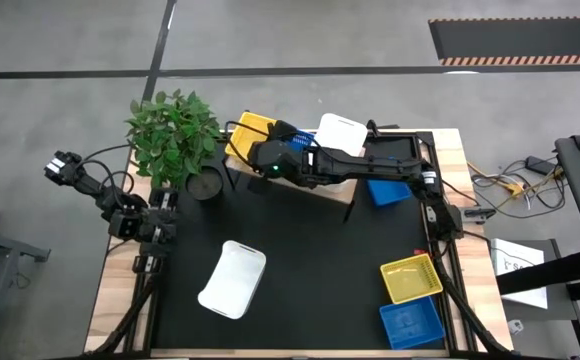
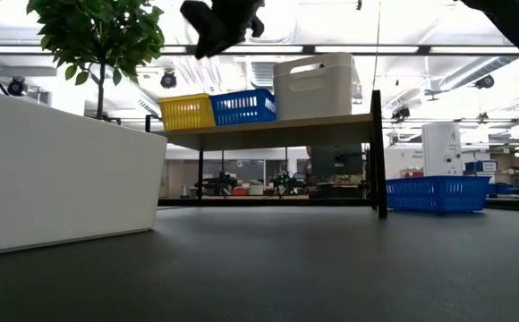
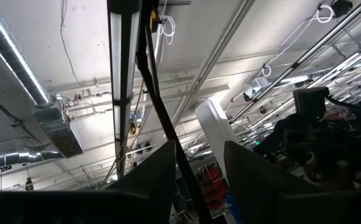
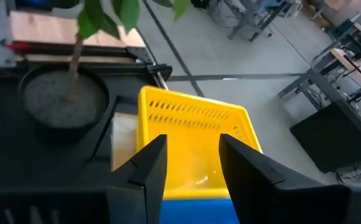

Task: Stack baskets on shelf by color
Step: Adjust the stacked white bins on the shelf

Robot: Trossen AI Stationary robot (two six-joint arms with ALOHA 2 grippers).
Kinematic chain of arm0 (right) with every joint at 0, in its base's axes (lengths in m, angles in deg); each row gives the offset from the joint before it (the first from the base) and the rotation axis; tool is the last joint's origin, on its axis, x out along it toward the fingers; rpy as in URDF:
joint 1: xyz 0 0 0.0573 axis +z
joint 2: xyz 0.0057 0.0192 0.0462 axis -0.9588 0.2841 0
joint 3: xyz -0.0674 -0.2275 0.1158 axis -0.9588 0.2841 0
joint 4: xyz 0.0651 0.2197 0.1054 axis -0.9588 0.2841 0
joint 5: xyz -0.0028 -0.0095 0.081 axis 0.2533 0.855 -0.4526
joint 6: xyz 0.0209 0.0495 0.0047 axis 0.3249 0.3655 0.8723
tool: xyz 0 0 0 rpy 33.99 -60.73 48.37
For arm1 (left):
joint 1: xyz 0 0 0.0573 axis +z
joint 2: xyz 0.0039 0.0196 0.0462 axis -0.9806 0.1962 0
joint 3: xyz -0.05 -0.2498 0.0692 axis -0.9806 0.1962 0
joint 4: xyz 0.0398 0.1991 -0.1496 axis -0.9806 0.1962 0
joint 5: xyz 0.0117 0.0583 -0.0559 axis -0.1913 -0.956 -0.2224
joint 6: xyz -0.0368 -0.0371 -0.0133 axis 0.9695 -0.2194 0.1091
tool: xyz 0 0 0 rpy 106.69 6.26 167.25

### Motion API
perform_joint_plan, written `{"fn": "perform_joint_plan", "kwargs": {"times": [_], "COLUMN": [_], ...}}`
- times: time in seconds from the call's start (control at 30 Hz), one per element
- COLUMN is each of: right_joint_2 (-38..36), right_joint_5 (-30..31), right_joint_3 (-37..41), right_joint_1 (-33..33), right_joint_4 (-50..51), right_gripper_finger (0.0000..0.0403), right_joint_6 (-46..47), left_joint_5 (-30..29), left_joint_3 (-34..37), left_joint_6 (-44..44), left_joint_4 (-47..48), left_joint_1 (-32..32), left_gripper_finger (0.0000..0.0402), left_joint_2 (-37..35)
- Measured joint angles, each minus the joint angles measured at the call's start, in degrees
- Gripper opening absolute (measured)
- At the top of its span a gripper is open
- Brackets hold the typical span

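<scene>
Shelf (image 1: 335, 195): wood-grain board on thin dark legs at the far side of the table, directly under the right claw; carries three baskets in a row.
Shelf row: yellow basket (image 1: 249, 133) at the plant end, blue basket (image 1: 292, 143) in the middle, taller white basket (image 1: 341, 133) at the other end; the low view suggests one colour per spot, so each stack can grow separately.
Right claw (image 4: 190, 155): above the shelf, over the edge where blue meets yellow; fingers apart with nothing between them, apparently just let go of the blue basket.
Blue basket, right wrist view: only a blue strip showing just below the fingertips, yellow basket straight ahead beyond them.
Left claw (image 3: 196, 163): well away from the shelf, off the table's left edge, pointed up at the ceiling; fingers part-way apart, empty, waiting.
Still to sort: blue basket on table (image 1: 388, 191) just beside the shelf leg; loose white basket (image 1: 233, 278) mid-table; front yellow basket (image 1: 411, 278) and front blue basket (image 1: 411, 323) at the near right corner, well apart from the right claw.
Potted plant (image 1: 175, 135): just beside the shelf's yellow end; likely a snag risk for reaches there.
</scene>
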Motion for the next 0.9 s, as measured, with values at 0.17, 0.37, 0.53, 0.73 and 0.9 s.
{"fn": "perform_joint_plan", "kwargs": {"times": [0.17,0.37,0.53,0.73,0.9], "right_joint_2": [-0.6,-2.7,-2.9,-3.0,-3.0], "right_joint_5": [-0.1,-6.0,-10.8,-15.0,-15.0], "right_joint_3": [-6.7,-10.7,-10.1,-9.9,-9.5], "right_joint_1": [1.0,-0.3,-3.4,-5.3,-5.6], "right_joint_4": [15.2,33.4,39.0,39.3,40.7], "right_gripper_finger": [0.0113,0.0056,0.0013,0.0009,0.0009], "right_joint_6": [2.9,10.0,12.4,13.1,13.3], "left_joint_5": [0.0,0.0,0.0,0.0,0.0], "left_joint_3": [0.0,0.0,0.0,0.0,0.0], "left_joint_6": [0.0,0.0,0.0,0.0,0.0], "left_joint_4": [0.0,0.0,0.0,0.0,0.0], "left_joint_1": [0.0,0.0,0.0,0.0,0.0], "left_gripper_finger": [0.0121,0.0121,0.0121,0.0121,0.0121], "left_joint_2": [0.0,0.0,-0.1,-0.1,-0.1]}}
